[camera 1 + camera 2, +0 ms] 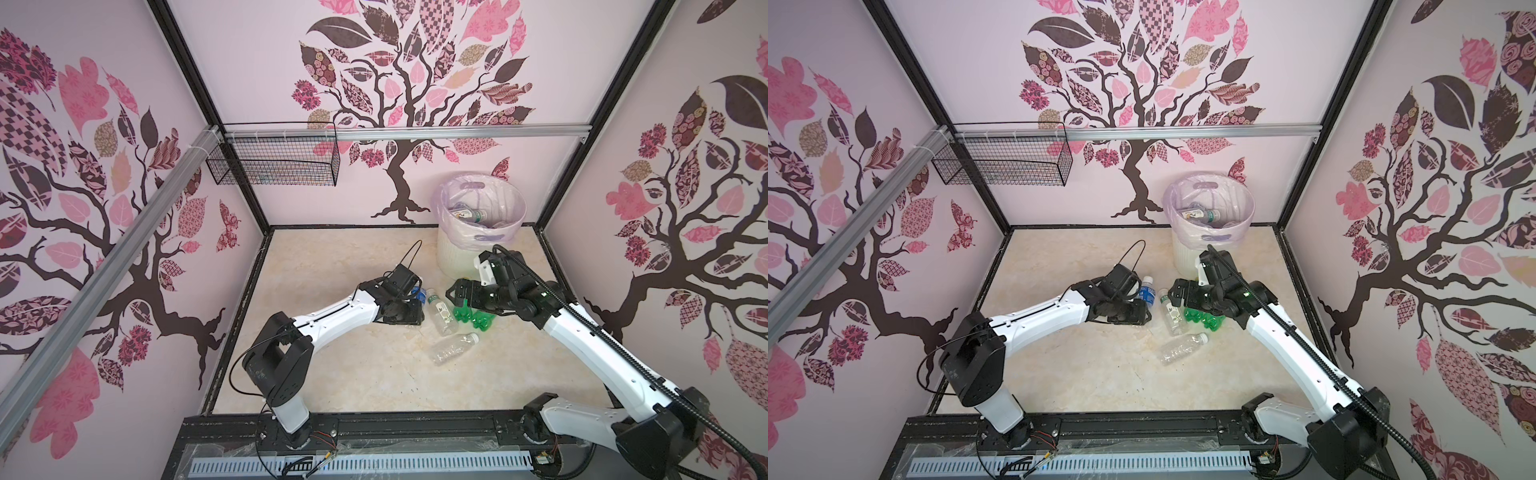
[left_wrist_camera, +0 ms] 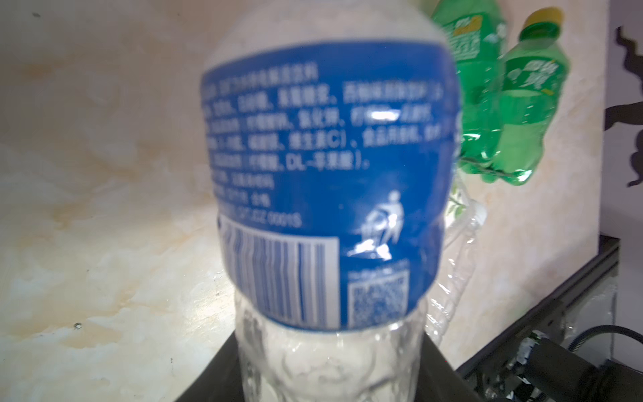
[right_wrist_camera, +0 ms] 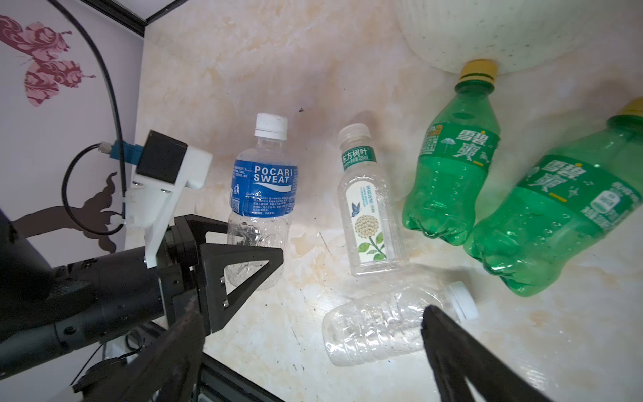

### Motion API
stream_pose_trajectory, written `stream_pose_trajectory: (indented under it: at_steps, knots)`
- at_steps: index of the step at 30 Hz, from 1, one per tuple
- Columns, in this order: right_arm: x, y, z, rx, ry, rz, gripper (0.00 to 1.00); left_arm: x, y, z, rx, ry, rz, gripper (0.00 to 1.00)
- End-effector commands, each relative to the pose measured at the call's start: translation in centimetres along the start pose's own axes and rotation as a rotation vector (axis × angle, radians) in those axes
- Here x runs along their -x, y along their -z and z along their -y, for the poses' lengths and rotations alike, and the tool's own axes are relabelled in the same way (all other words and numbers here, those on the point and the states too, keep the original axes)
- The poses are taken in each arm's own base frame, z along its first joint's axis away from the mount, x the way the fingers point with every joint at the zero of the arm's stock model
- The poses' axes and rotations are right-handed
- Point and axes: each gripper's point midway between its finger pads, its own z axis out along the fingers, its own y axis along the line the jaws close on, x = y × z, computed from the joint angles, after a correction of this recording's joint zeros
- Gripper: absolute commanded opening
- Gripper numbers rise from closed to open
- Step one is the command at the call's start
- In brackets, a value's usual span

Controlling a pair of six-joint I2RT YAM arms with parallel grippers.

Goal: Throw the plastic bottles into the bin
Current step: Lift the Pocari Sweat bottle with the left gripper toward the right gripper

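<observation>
The blue-label bottle point(image 3: 264, 188) is held up, left of the loose bottles. It is clear of the surface point(image 1: 332, 374). Its long axis runs near to far, with the white cap at the far end. The left arm point(image 1: 332, 311) reaches in from the left, so the left jaws cross that axis squarely. They are clenched on the clear base end, with label and cap sticking out beyond them. The bin point(image 1: 451, 259) stands far and to the right of this grip and already has bottles in its bag. The right arm point(image 1: 582, 336) is nearer the bin, yet the right jaws hang spread wide and empty between bottle and bin. They are above the flower-label bottle point(image 3: 368, 215) and beside the green bottles point(image 3: 449, 174). The carry probably has to rise further first, then swing far-right past them.
</observation>
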Motion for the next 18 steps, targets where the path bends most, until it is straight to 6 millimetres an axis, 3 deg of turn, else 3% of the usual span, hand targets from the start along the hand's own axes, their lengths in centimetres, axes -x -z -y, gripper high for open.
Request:
stream_pose_trajectory:
  at_steps: [1,7,18]
  knots:
    - [1.0,0.2,-1.5,0.066,-0.066,-0.011,1.0,1.5,2.0,2.3,-0.087,-0.035,0.049,0.41]
    - [2.1,-0.4,-3.5,0.156,-0.109,-0.02,0.99,2.8,4.5,4.9,-0.186,-0.027,0.09,0.42]
    - [3.0,-2.4,-4.8,0.217,-0.161,-0.042,0.94,3.8,8.3,8.0,-0.326,-0.023,0.145,0.42]
